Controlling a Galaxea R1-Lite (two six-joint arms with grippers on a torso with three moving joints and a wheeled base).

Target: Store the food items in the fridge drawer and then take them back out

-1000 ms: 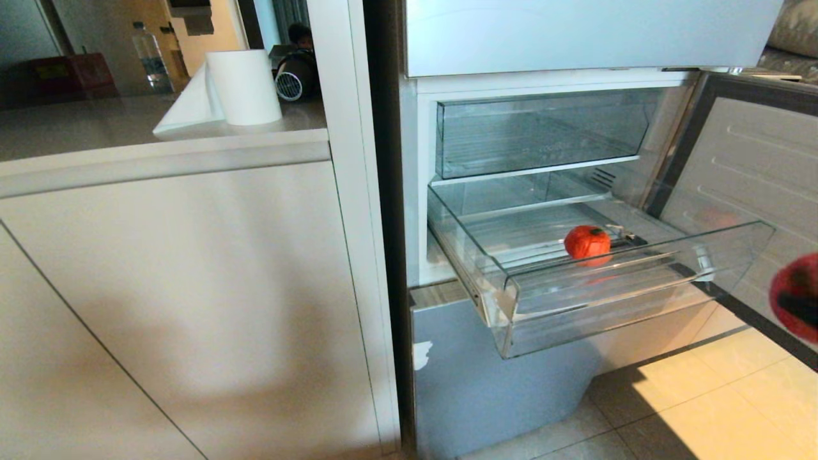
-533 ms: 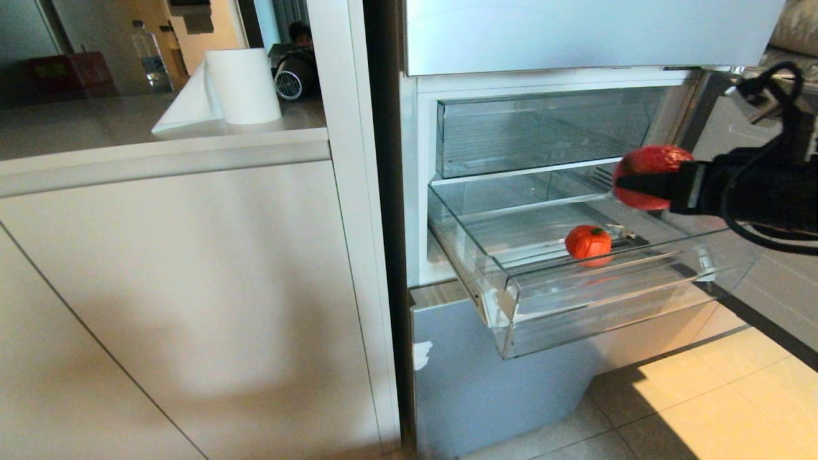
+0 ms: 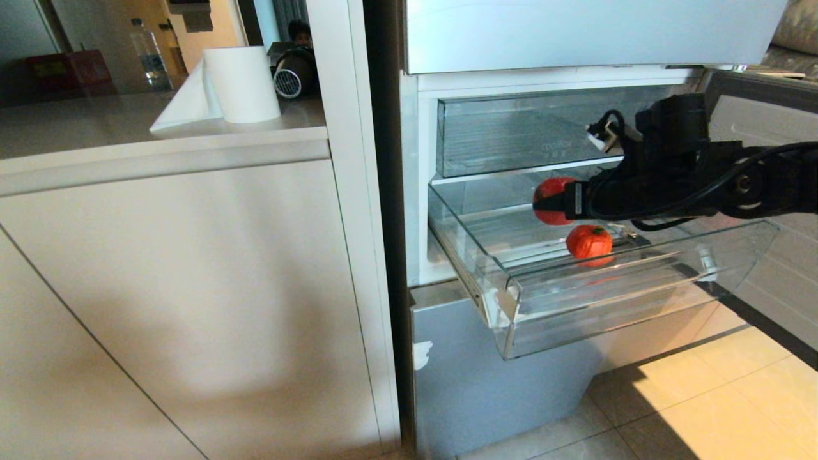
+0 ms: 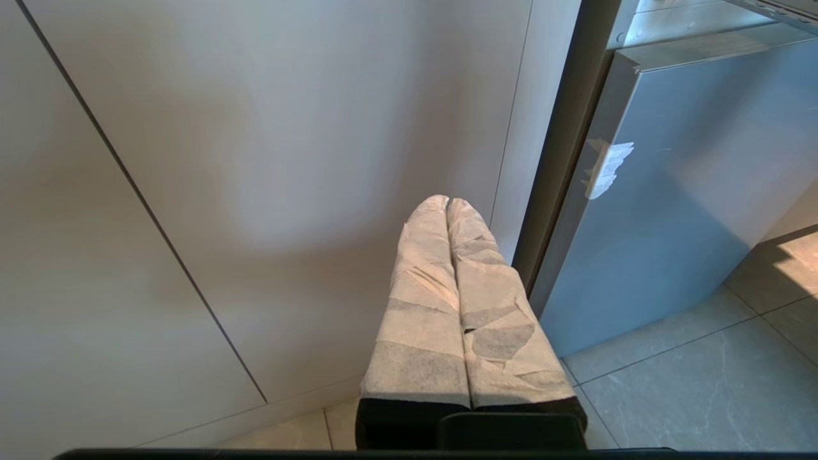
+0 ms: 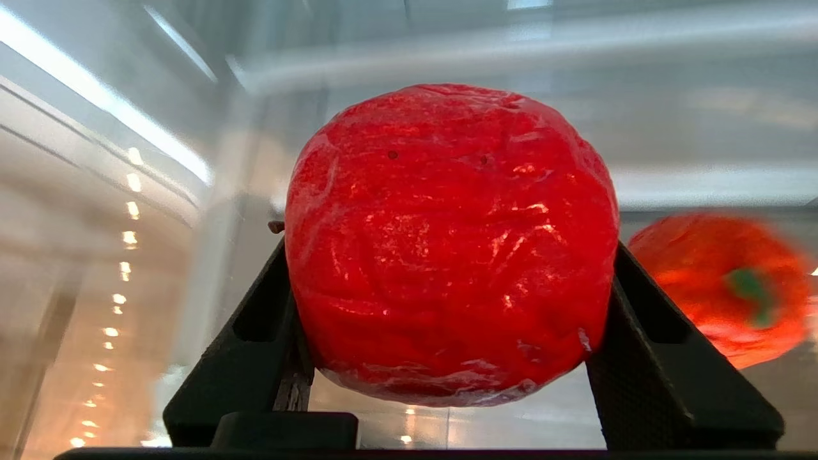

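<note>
Clear ribbed plastic forms the wide, shallow fridge drawer (image 3: pixel 511 291), pulled out of the pale-blue glossy fridge (image 3: pixel 473 383) with its thick transparent front lip facing the floor tiles. On its ribbed floor, near the front lip, rests a round orange-red fruit with a green stem spot (image 3: pixel 588 242). Reaching in from the right, the black right gripper (image 3: pixel 555 200) hangs over the drawer with a second round, glossy red fruit (image 3: pixel 549 191) clamped between its fingers, up and toward the fridge interior from the resting piece and apart from it.

A good part of that held fruit shows in the head view; the right wrist view shows it whole (image 5: pixel 450 246), its wrinkled shiny skin filling the span between the two black fingers (image 5: pixel 255 345), which press on both its flanks with the jaws spread wide around it. That same view catches the resting fruit (image 5: pixel 725 287) off to one side, blurred.

Out of the head view altogether, the left gripper (image 4: pixel 447 204) appears only in the left wrist view: its two paper-wrapped fingers (image 4: pixel 422 306) lie pressed together, holding nothing, pointed at the beige cabinet panel (image 4: pixel 255 160) beside the fridge's blue lower door (image 4: pixel 690 179).
</note>
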